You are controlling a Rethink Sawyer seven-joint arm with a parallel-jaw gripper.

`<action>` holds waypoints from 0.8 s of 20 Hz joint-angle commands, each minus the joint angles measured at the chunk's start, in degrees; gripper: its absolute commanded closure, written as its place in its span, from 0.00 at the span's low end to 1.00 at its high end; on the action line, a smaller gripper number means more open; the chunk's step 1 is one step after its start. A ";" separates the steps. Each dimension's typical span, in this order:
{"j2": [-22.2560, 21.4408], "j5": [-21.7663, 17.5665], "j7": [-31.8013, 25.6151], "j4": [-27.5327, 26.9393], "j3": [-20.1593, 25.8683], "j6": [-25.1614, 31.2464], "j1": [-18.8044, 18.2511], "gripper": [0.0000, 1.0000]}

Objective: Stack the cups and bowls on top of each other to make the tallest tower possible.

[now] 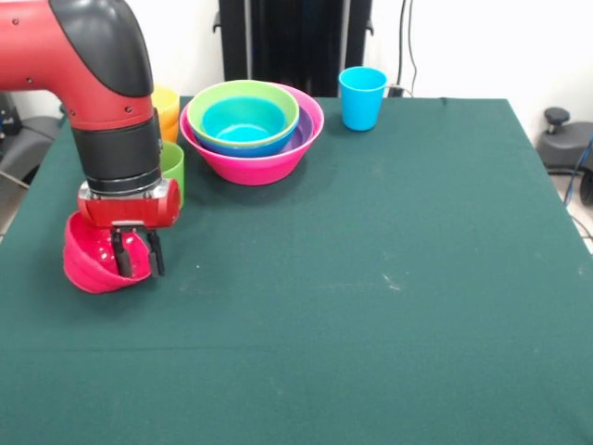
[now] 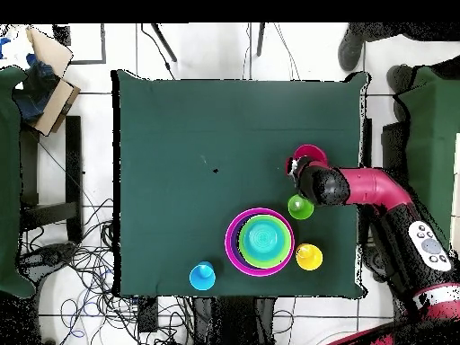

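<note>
On the green table (image 1: pixel 389 306) — three cups, one bowl stack, pincer (image 1: pixel 136 255) clamped on red-pink bowl (image 1: pixel 93 264)

A desk (image 1: pixel 371 306) covered in dark green cloth fills the frame. Toward the upper middle a large pink bowl (image 1: pixel 255 165) is set on it, with a blue cup (image 1: pixel 361 98) to its right. At the left, a green cup (image 1: pixel 173 170), a yellow cup (image 1: pixel 167 104) and a red-pink bowl (image 1: pixel 93 264) are seen.

Glossy, smooth plastic bowls (image 1: pixel 252 132) and a glossy blue cup (image 1: pixel 361 97) sit on a desk (image 1: pixel 371 278) covered in matt green cloth.
</note>
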 commanded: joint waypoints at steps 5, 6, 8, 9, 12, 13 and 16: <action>-14.24 5.75 -8.91 5.85 0.16 10.92 2.30 1.00; -15.51 6.64 -9.11 6.22 0.31 11.90 2.36 1.00; -18.75 9.25 -9.69 7.00 0.80 15.15 2.48 1.00; -20.30 10.81 -10.08 7.02 1.08 17.44 2.63 1.00; -23.02 13.81 -11.34 6.78 1.86 21.97 2.81 1.00; -23.72 14.70 -11.76 6.44 2.08 23.53 2.96 1.00; -24.44 16.01 -12.51 4.83 2.51 26.59 3.52 1.00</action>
